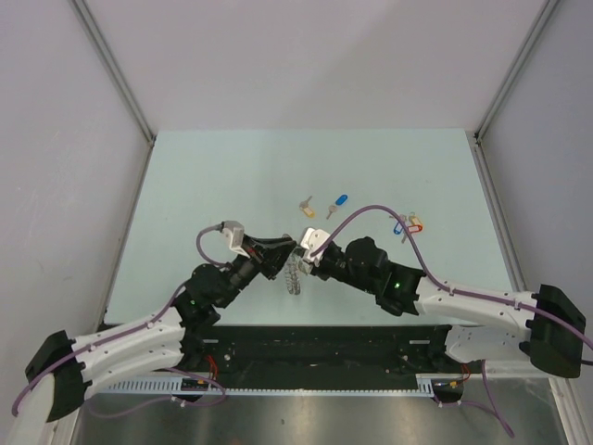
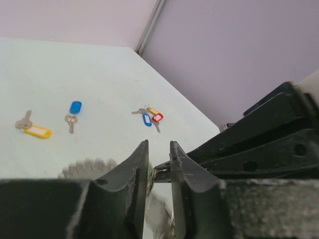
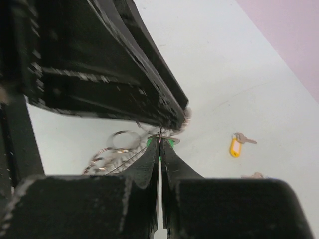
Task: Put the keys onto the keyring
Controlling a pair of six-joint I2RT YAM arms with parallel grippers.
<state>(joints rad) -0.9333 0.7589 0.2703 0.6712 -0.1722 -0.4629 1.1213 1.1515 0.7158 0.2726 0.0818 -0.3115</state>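
Observation:
My left gripper (image 1: 283,248) is slightly open at the wire of the keyring (image 1: 295,275), which hangs below it just above the table; in the left wrist view (image 2: 158,144) its grey fringe of keys (image 2: 87,168) shows to the left. My right gripper (image 1: 303,254) meets it tip to tip. In the right wrist view (image 3: 159,141) it is shut on a key with a green tag (image 3: 171,143), pressed against the ring wire under the left fingers (image 3: 124,74). A yellow-tag key (image 1: 306,206) and a blue-tag key (image 1: 339,200) lie beyond on the table.
A small bunch of keys with red, blue and yellow tags (image 1: 408,224) lies at the right, also in the left wrist view (image 2: 151,117). The pale table (image 1: 232,176) has grey walls on three sides. Purple cables loop over both arms.

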